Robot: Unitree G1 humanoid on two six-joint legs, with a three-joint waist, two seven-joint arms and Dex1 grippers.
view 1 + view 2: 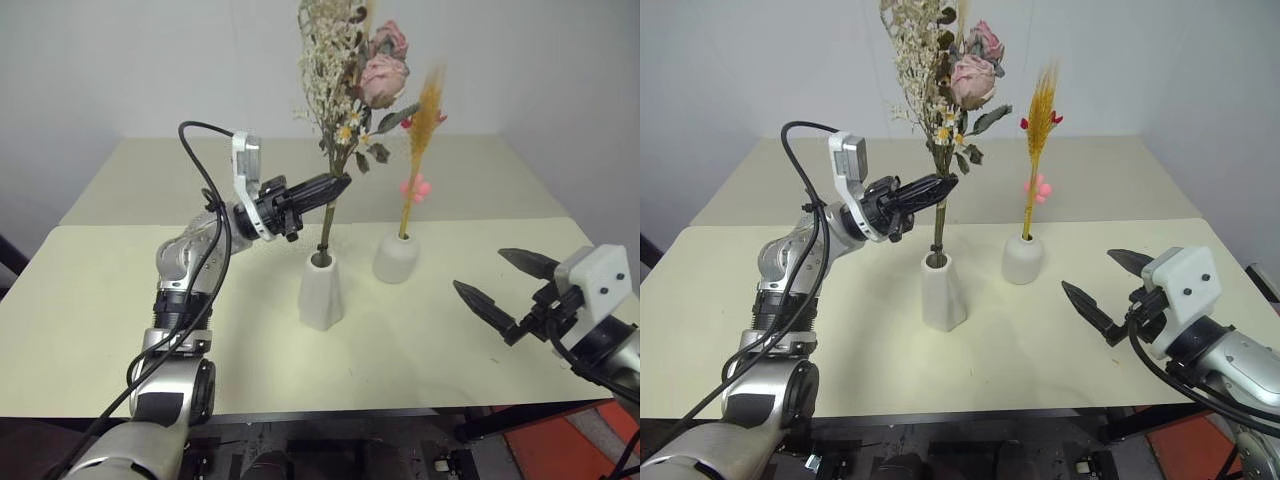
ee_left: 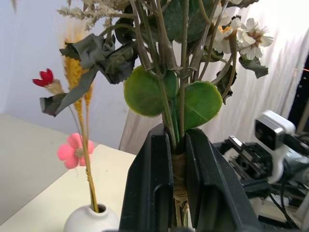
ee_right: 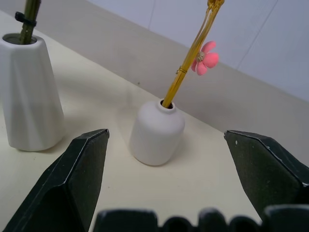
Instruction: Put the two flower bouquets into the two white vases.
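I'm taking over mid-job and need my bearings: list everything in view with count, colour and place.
bushy bouquet: one, cream-white sprigs, pink roses, green leaves; stems in the taller vase, clamped by the left end effector.
grass plume: one, yellow-orange with red and pink blooms; standing in the shorter vase.
taller vase: one, white, mid-table.
shorter vase: one, white, rounded, beside the taller vase toward the robot's right.
table: one, pale cream.
left end effector: black, shut on the stems.
right end effector: black, open, empty, over the table's right side.
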